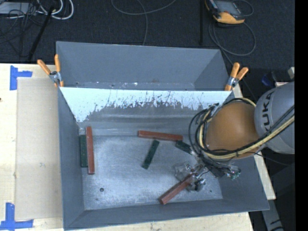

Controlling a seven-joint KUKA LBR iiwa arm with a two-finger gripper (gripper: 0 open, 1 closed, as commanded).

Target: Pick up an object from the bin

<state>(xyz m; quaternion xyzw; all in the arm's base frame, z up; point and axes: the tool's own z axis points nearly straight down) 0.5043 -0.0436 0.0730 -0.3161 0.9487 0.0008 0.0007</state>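
Grey bin, dark green stick mid-floor; claw down at upper end of reddish-brown stick lying slantwise near the lower-right corner; can't tell if claw is open or closed.

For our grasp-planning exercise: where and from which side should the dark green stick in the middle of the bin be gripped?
Grip the dark green stick at mid-length, from above, closing across its narrow width. It lies flat and slanted with bare floor along both long sides; its upper end nears a red-brown stick.
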